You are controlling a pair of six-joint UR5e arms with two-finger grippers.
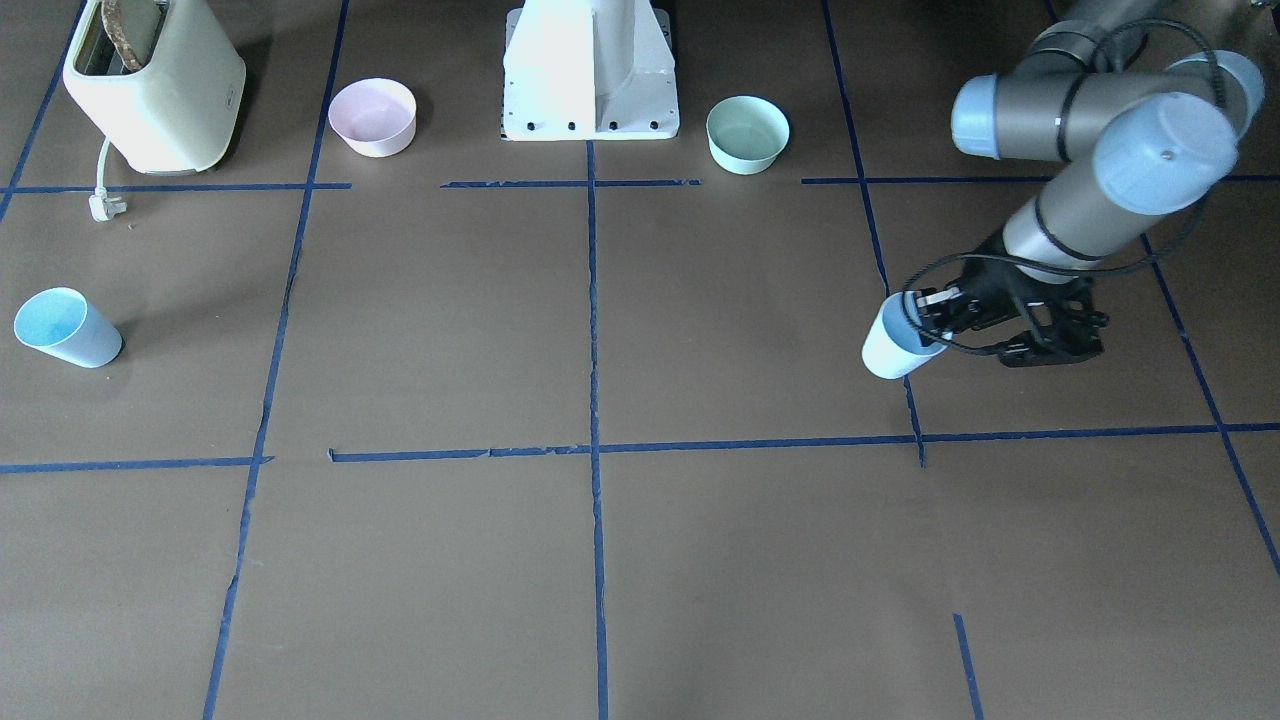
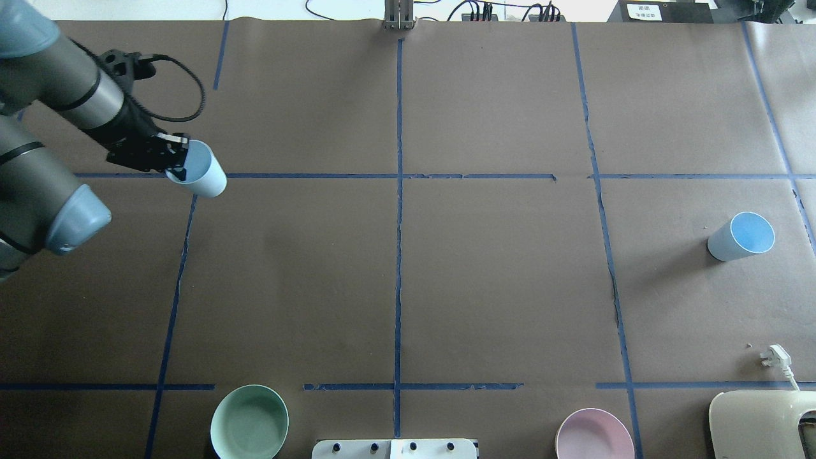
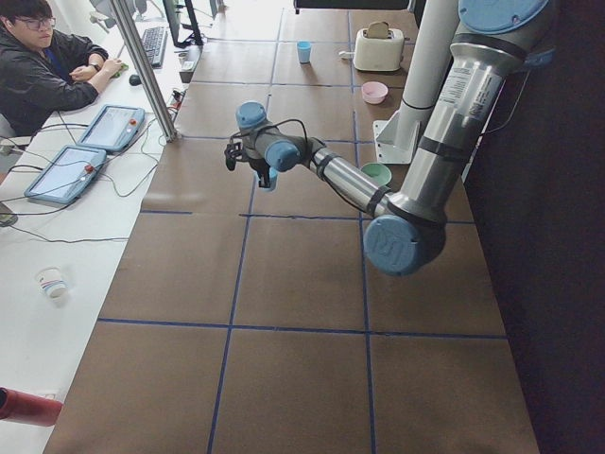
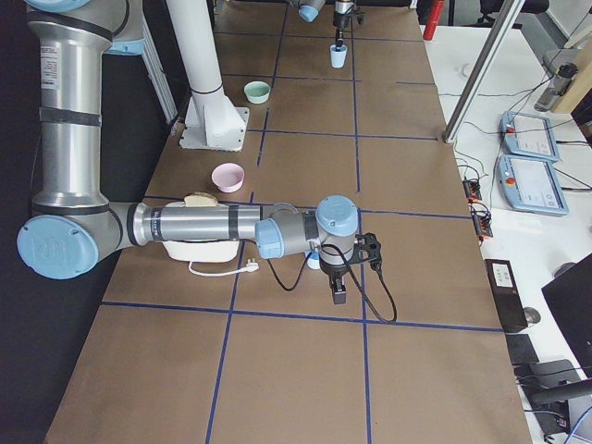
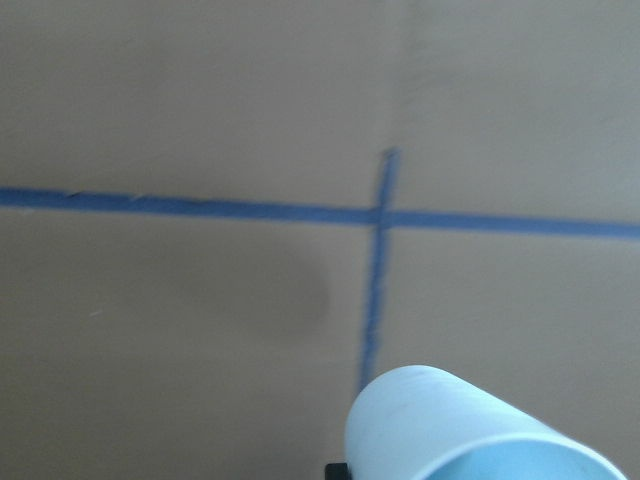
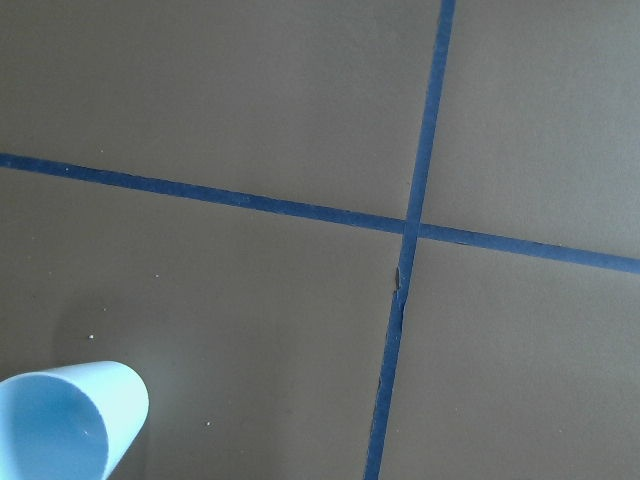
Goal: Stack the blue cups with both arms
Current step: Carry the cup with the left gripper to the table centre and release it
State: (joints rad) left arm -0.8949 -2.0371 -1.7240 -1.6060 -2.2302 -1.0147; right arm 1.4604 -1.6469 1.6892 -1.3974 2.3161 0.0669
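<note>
left arm (image 2: pixel 76 95) stretched low over the table's (image 2: pixel 446 287) left side, left gripper (image 2: pixel 178 167) clamped on the rim of one blue cup (image 2: pixel 205 175), tilted, second blue cup (image 2: pixel 739 237) upright at far right, right gripper (image 4: pixel 338 277) hanging just beside it, its jaws impossible to judge

a brown paper-covered table (image 2: pixel 497 287) gridded with blue tape lines (image 2: pixel 398 255), evenly lit. beside it stands a white desk (image 3: pixel 28 322) carrying two tablets (image 3: pixel 111 127) and a keyboard (image 3: pixel 152 42); a metal post (image 3: pixel 142 66) rises at its edge.
</note>
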